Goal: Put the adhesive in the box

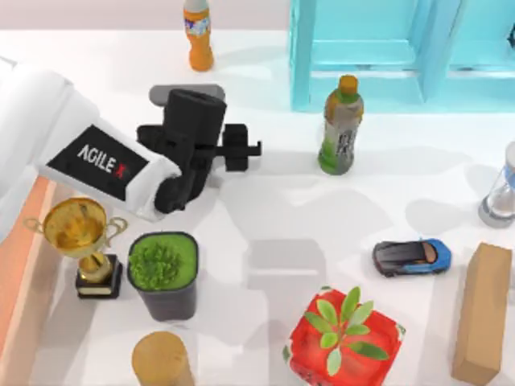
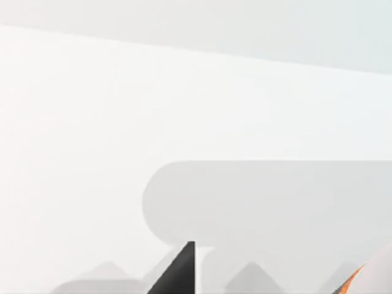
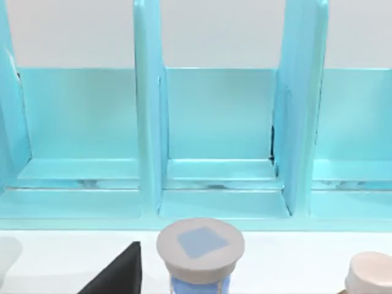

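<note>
**Top view.** The left arm reaches in from the desk's left edge. The left gripper [image 1: 241,149] is over the far-left part of the desk and points toward the right edge. I cannot tell whether it is open, closed or holding anything. One box [image 1: 18,265] shows as a salmon strip along the left edge, partly under the arm.

Also on the desk:
- two drink bottles: an orange bottle [image 1: 198,36] at the far edge and a green-brown bottle [image 1: 341,125] in front of the blue shelf [image 1: 362,48];
- one gold trophy [image 1: 83,241];
- two potted plants: a black pot [image 1: 164,277] and a red pot [image 1: 342,338];
- one toy car [image 1: 412,256];
- one tan block [image 1: 483,314];
- one hourglass [image 1: 500,189];
- one brown cylinder [image 1: 161,359].

**Left wrist view.** A dark wedge of the gripper sits over the bare desk [image 2: 92,122]. In the corner is a white-and-orange sliver [image 2: 358,278]. I cannot tell whether it is the adhesive, nor which way it points.

**Right wrist view.** The right gripper [image 3: 116,275], parked, faces the shelf's three bays, with the hourglass cap just before it. I cannot tell whether it is open or closed.
</note>
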